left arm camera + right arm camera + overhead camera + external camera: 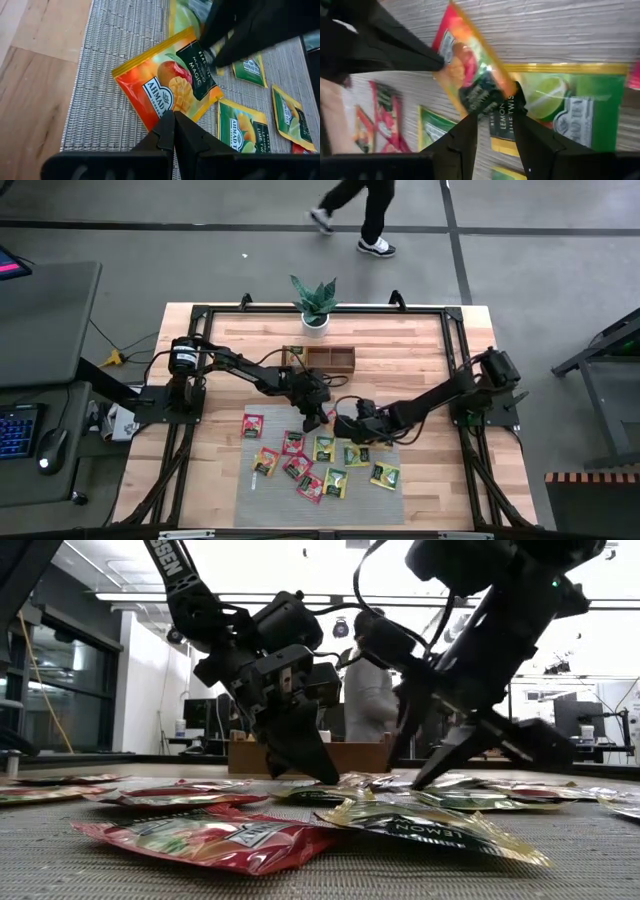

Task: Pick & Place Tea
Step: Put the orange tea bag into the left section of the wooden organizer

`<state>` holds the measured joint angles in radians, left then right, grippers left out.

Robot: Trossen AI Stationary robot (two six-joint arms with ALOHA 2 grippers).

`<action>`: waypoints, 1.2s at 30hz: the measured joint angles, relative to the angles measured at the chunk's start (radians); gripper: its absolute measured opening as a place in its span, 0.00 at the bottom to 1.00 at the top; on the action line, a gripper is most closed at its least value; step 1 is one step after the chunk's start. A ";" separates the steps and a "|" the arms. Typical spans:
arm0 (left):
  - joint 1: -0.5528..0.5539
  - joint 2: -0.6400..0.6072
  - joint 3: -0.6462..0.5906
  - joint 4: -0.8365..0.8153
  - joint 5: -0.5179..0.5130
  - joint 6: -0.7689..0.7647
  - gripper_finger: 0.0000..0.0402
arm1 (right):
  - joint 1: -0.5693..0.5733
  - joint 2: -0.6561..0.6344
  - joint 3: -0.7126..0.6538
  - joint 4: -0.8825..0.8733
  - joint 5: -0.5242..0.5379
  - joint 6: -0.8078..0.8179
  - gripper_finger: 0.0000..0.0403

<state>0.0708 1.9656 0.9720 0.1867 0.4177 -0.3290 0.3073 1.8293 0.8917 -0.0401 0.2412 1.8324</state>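
An orange mango tea sachet [170,85] with a dark label sits between my two grippers over the far part of the grey ribbed mat [255,492]. It also shows in the right wrist view [465,60]. My left gripper [320,418] is shut on its orange end. My right gripper [343,423] is open. Its two fingers [470,130] stand on either side of the sachet's dark label end [487,100]. Several other red, yellow and green sachets [322,470] lie flat on the mat. My left gripper pinches the orange sachet's edge [167,109], near a corner of its orange end, between its two shut fingers. The fingers slant down from the table's left and far side. The sachet reaches away from them toward my right gripper. I cannot tell whether it is clear of the mat.
A brown wooden tray [330,358] stands on the table beyond the mat, with a small potted plant [315,305] behind it. A green lime sachet [570,105] lies just under the orange one. A person walks on the floor beyond the table [365,210].
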 joint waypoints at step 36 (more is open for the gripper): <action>0.003 -0.018 -0.004 -0.021 0.061 -0.046 0.00 | -0.044 -0.035 -0.006 0.073 0.035 -0.215 0.01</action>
<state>0.0742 1.9479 0.9680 0.1656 0.4786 -0.3748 0.2637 1.7944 0.8856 0.0334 0.2765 1.6172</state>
